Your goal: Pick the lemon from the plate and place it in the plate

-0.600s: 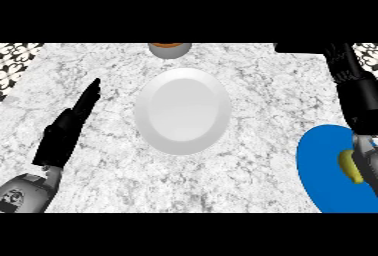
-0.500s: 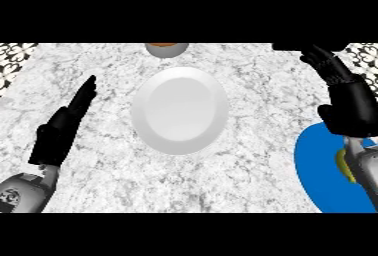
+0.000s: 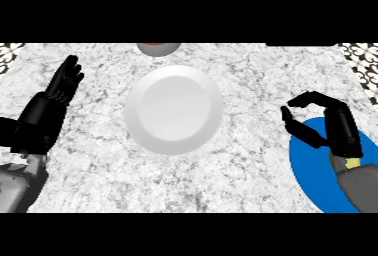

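Head view shows the right hand [image 3: 328, 127] curled, holding nothing, above the blue plate [image 3: 314, 175]; it should centre over the partly hidden lemon before pinching.

blue plate [image 3: 314, 175] cut off, forearm-covered

We are in a kitchen; we look down on a counter [image 3: 96, 170] of grey and white stone; a white plate [image 3: 173, 110] and a blue plate [image 3: 314, 170] lie on it; a small bowl [image 3: 157, 48] stands at the far edge.
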Robot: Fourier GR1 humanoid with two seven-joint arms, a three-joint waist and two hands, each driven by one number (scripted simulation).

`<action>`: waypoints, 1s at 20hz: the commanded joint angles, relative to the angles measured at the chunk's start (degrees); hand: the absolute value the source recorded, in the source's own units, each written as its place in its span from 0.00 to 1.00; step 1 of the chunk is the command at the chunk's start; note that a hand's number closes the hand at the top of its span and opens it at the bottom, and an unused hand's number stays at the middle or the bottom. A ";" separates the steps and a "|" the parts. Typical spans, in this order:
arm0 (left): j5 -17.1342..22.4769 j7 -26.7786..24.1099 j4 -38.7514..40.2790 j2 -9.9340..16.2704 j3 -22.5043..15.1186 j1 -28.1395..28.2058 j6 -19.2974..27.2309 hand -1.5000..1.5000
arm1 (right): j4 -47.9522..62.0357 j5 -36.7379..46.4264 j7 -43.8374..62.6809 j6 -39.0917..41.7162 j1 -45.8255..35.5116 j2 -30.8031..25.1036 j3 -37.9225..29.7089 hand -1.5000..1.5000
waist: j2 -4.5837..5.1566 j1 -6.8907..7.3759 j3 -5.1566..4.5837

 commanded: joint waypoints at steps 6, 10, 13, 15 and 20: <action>1.86 -1.12 3.39 -1.59 2.22 -2.21 -2.51 0.50 | 1.68 -8.48 -28.89 -12.72 9.20 17.37 -5.49 0.00 | 0.17 -0.32 0.48; 2.83 -1.79 -0.41 -0.37 4.97 2.50 -5.29 0.50 | -9.49 -5.43 -27.91 -14.36 17.27 13.43 -6.66 0.00 | -0.26 -0.20 0.31; -0.23 -1.33 -0.35 -2.19 3.64 1.64 -2.60 0.50 | -17.60 1.75 -14.19 -16.25 21.28 6.95 -5.58 0.00 | -0.31 -0.55 0.22; 2.32 -2.91 1.76 0.11 6.40 2.68 -5.35 0.50 | -18.18 6.51 -7.60 -17.91 23.65 3.14 -6.63 0.00 | -0.36 -0.99 0.03; 2.11 -0.99 -0.03 0.04 5.86 2.14 -4.76 0.50 | -17.72 14.54 10.69 -12.80 30.41 -4.72 -7.62 0.00 | -0.32 -1.37 -0.32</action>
